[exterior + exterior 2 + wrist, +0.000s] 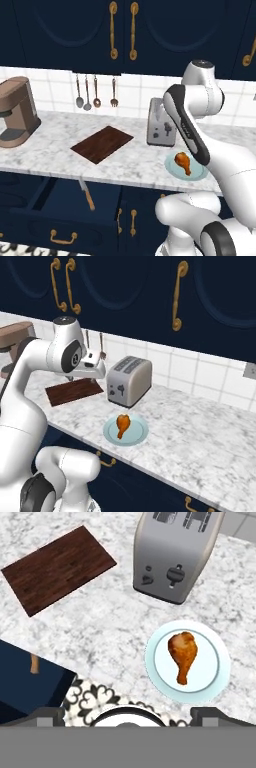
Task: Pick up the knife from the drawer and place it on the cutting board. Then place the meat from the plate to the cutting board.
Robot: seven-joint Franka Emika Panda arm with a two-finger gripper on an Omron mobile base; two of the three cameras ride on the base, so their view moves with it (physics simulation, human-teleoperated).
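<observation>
The navy drawer (65, 210) below the counter stands pulled open. The knife (86, 193) lies inside it, tan handle toward the front; a bit of that handle (34, 663) shows in the hand view. On the marble counter the dark reddish-brown cutting board (102, 144) (57, 568) lies bare. To its right, the pale blue-green plate (197, 172) (220, 662) carries the meat (183, 162) (181, 654). My gripper (128, 716) hovers high above the counter's front edge, between board and plate. It is open, fingertips (47, 715) wide apart and nothing between them.
A silver toaster (161, 129) (175, 554) stands behind the plate. A brown coffee machine (17, 112) sits at the counter's far left. Small spoons and a fork (95, 92) hang on the tiled wall under navy cabinet doors. Patterned floor (95, 699) shows below the counter edge.
</observation>
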